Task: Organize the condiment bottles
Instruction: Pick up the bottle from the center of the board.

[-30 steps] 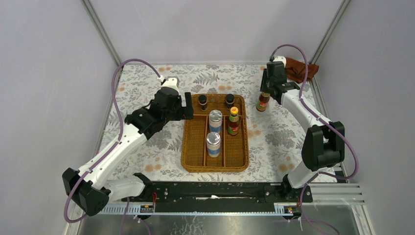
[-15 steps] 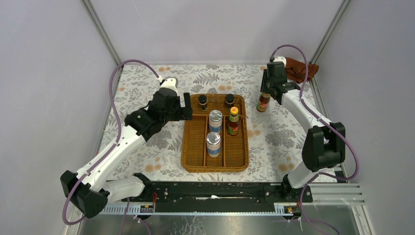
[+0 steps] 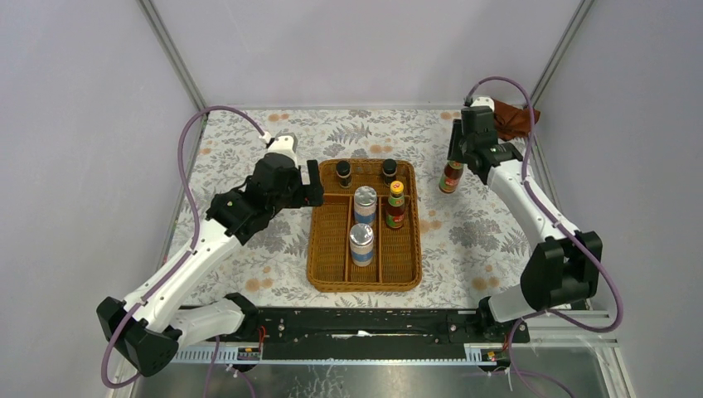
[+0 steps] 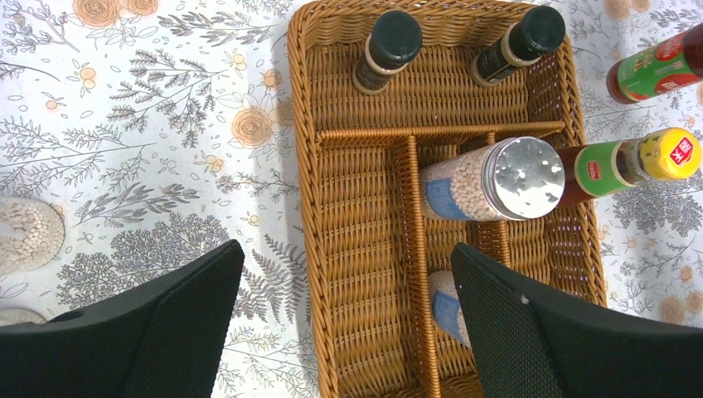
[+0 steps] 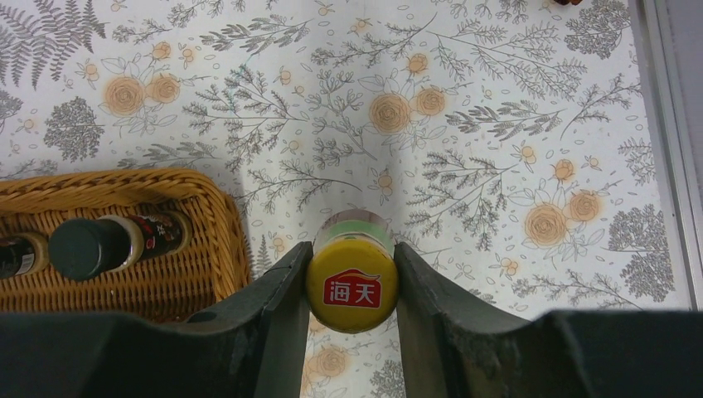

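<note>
Bottle [image 5: 351, 288], perhaps aloft, in right pincer [image 5: 352, 264]

1–2. Left dark bottle [image 3: 343, 172] and right dark bottle [image 3: 389, 170]: tiny, black-capped, upright. They stand side by side but apart in the far cross compartment of the wicker tray [image 3: 365, 285].
3–4. Far shaker [image 3: 365, 203] and near shaker [image 3: 361, 243]: silver lids, blue labels, pale grains inside. Both stand upright, one behind the other, in the middle lane.
5. Tray sauce bottle [image 3: 395, 205]: red, green label, yellow cap. Upright in the right lane, just beside the far shaker.
6. Held sauce bottle [image 3: 451, 176]: same kind, outside the tray off its far right corner. Its cap is clamped in the right tool [image 5: 351, 286].
</note>
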`<state>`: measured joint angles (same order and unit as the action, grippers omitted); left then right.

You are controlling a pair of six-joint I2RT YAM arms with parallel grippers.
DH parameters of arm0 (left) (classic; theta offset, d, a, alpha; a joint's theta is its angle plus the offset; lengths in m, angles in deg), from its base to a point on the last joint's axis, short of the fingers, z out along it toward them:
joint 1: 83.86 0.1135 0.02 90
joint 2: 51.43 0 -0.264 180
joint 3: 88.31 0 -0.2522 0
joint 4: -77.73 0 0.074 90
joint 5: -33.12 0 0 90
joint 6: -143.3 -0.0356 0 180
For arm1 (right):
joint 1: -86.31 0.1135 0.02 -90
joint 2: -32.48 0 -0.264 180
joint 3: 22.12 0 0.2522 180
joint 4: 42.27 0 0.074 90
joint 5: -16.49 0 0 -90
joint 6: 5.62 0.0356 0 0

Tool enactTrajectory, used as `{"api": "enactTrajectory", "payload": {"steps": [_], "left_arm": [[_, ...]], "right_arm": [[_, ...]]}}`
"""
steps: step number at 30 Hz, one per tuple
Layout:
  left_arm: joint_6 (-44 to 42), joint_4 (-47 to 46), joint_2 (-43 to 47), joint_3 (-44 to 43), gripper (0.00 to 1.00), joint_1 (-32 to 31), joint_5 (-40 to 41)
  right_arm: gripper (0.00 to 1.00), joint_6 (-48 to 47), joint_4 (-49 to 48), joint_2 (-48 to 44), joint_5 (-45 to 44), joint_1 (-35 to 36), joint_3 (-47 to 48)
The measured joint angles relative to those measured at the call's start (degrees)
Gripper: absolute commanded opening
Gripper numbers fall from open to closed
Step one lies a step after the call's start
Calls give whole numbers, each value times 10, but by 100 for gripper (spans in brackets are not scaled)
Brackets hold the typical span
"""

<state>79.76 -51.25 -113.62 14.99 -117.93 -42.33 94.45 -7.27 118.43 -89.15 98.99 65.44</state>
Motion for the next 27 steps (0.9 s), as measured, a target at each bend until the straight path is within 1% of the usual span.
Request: {"api": "enactTrajectory", "payload": {"steps": [7,14,27], "left_arm": [[11,0,2,16,99,0,-2],[21,0,2,21,99,0,-5],[38,-2,0,29,98,0,-14]], "right_arm": [[0,0,10,-52,3,0,-29],[0,0,42,-108,17,0,-57],[0,-2,109,-212,49,17,-66]]}}
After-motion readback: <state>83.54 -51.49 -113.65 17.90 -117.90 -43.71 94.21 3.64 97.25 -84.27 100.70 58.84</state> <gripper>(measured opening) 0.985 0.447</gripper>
